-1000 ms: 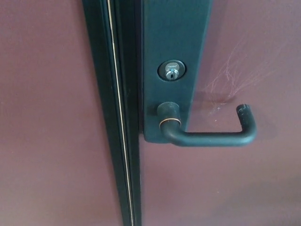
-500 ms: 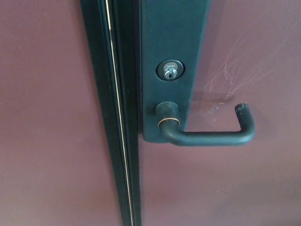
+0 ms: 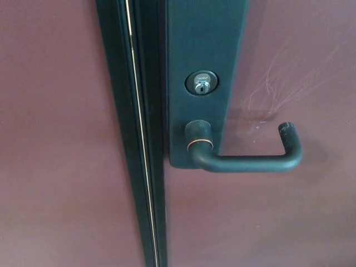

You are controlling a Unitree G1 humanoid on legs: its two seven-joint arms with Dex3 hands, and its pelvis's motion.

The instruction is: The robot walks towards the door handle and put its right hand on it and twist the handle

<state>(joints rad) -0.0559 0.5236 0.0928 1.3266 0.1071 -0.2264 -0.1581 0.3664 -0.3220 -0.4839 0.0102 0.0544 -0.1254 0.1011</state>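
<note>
Lying level across the door, the door handle [image 3: 245, 162] points toward picture right, but neither hand shows, so their fingers cannot be judged.

A silver keyhole cylinder [image 3: 202, 83] sat in a dark backplate [image 3: 206, 61]. Left of the plate ran a dark vertical door edge [image 3: 139, 133] with a thin pale seam. Faint pale scratches [image 3: 278, 89] marked the maroon door panel [image 3: 55, 139].

Building doorway: maroon door [image 3: 67, 139], lever handle [image 3: 245, 161], keyhole [image 3: 202, 83]
</note>
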